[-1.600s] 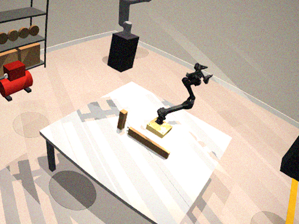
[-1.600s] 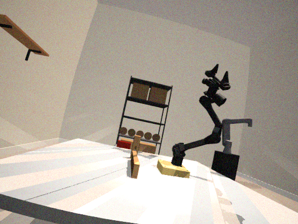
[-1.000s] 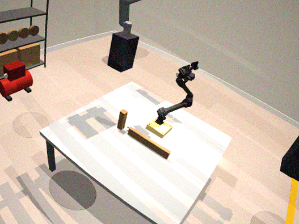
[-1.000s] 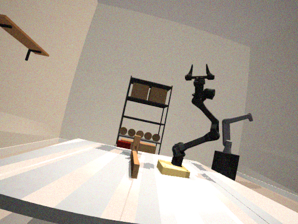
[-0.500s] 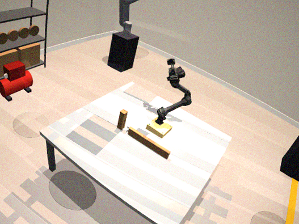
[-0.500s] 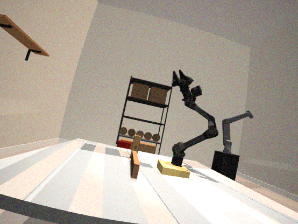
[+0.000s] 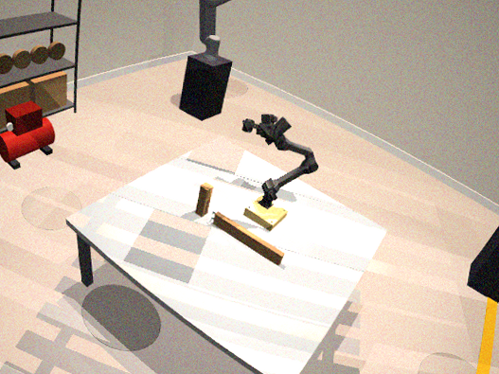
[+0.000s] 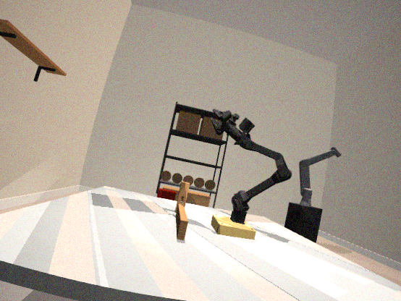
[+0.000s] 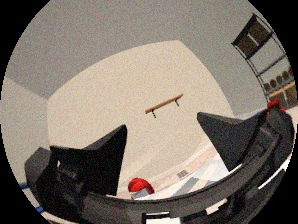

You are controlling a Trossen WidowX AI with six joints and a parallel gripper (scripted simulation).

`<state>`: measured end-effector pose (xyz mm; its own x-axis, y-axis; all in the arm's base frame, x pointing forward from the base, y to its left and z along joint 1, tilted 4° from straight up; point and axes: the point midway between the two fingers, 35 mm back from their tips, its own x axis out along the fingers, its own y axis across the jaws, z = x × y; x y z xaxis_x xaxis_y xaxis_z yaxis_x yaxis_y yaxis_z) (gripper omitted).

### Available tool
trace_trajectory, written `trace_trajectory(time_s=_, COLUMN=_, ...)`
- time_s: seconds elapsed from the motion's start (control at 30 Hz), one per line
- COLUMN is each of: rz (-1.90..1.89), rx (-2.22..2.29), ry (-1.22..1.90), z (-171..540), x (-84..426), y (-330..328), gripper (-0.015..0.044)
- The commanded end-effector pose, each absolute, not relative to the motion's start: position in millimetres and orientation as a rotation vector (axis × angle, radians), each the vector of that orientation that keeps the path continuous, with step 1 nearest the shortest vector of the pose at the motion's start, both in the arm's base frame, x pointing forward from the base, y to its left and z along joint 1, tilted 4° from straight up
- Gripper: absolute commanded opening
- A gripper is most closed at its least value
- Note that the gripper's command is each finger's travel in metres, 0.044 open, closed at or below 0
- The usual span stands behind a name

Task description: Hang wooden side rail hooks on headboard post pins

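The wooden side rail (image 7: 248,238) (image 8: 181,221) lies along the table (image 7: 248,303) (image 8: 137,253), its far end on the table top. Its end with small steel hooks (image 7: 214,218) points at the wooden headboard post (image 7: 204,200) (image 8: 184,189), with a small gap between them in the top view. The post stands upright; its slot is only faintly seen in the exterior view and the pins cannot be made out. My gripper (image 7: 256,122) (image 8: 213,114) (image 9: 162,121) is open and empty, high above the table and well away from rail and post.
The arm stands on a yellow block (image 7: 258,217) (image 8: 235,230) beside the rail. Behind are a shelf rack (image 7: 35,22) (image 8: 193,135), a red compressor (image 7: 27,136) and another grey arm on a black pedestal (image 7: 205,88) (image 8: 303,221). A wall shelf (image 8: 34,51) (image 9: 165,103) hangs far off.
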<state>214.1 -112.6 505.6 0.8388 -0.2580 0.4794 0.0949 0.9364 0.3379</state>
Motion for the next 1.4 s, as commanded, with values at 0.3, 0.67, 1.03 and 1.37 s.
trace_trajectory(time_s=0.3, rz=-0.379, rx=1.453, ry=-0.282, z=348.8, x=262.6, y=-162.6, gripper=0.0440)
trace_trajectory(time_s=0.67, rz=-0.736, rx=2.163, ry=-0.245, z=235.4, x=259.0, y=-165.9, gripper=0.0440)
trace_trajectory(time_s=1.03, rz=-1.302, rx=2.696, ry=-0.446, z=133.1, x=224.4, y=-146.7, gripper=0.0440)
trace_trajectory(time_s=1.37, rz=-1.548, rx=2.806, ry=-0.605, z=102.3, x=205.4, y=-135.5, gripper=0.0440)
